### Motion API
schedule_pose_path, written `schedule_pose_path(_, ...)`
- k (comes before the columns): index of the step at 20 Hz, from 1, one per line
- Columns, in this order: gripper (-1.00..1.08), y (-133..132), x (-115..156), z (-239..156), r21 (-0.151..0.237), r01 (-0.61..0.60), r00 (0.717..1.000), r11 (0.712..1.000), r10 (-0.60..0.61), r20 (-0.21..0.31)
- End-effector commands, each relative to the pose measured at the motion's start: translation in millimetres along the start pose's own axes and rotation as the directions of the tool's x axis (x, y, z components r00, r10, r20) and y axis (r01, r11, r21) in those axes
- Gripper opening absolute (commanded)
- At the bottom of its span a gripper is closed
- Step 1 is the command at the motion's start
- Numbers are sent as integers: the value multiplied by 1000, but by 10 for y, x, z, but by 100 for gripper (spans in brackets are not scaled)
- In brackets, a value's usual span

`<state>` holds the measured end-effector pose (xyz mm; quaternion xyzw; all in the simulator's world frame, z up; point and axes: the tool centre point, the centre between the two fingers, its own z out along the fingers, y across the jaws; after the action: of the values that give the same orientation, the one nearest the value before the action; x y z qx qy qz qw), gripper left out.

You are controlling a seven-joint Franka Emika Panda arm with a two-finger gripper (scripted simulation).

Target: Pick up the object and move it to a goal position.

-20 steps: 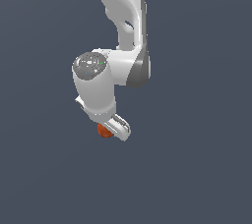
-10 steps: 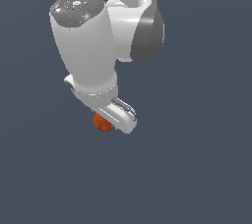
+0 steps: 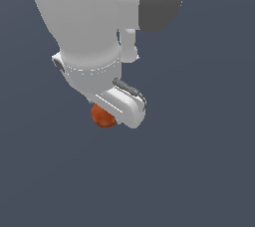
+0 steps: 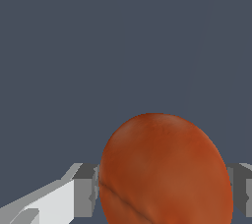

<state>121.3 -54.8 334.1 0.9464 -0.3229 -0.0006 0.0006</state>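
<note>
The jaws [image 3: 110, 116] are clenched on the orange-red ball [image 3: 102, 116], which sits between the grey pads [image 4: 86, 188], peeking out at eight o'clock of the white hand in the exterior view

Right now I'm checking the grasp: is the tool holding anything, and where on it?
Yes: the small orange-red ball sits between the white tool's fingers, pinched at its opposite sides.

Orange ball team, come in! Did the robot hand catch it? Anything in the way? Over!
Gripper shut on the orange ball. Ball sits between both fingers, partly hidden under the hand in the exterior view. Nothing else visible around it. Over.
</note>
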Motion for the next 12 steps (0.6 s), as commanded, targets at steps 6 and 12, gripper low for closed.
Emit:
schedule_pose_path(6, -100, -59, 35, -255, 1, 0, 1000, 1000, 0, -1)
schedule_pose_path(12, -100, -80, 49, -326, 1, 0, 1000, 1000, 0, -1)
